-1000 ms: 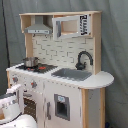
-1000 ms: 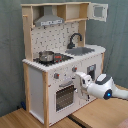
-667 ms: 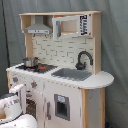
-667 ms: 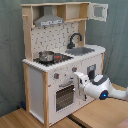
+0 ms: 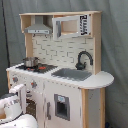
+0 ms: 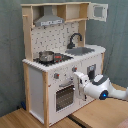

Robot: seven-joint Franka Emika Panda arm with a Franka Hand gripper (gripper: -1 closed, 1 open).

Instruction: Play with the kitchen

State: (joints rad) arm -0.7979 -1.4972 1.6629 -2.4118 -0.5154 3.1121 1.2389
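So the kitchen (image 6: 60, 60) stands upright on a wooden tabletop (image 6: 30, 119), in front of a grey curtain (image 6: 10, 50) in both exterior views. A small metal pot (image 6: 46, 56) sits on the stovetop, with the black faucet (image 6: 75, 39) over the grey sink to its right in the second exterior view. The gripper (image 6: 78, 79) is right up against the front panel near the knobs, at the oven door's handle. Can't tell if the fingers are apart or together.

White arm (image 6: 100, 87) reaching level from the second exterior view's right, wrist forward
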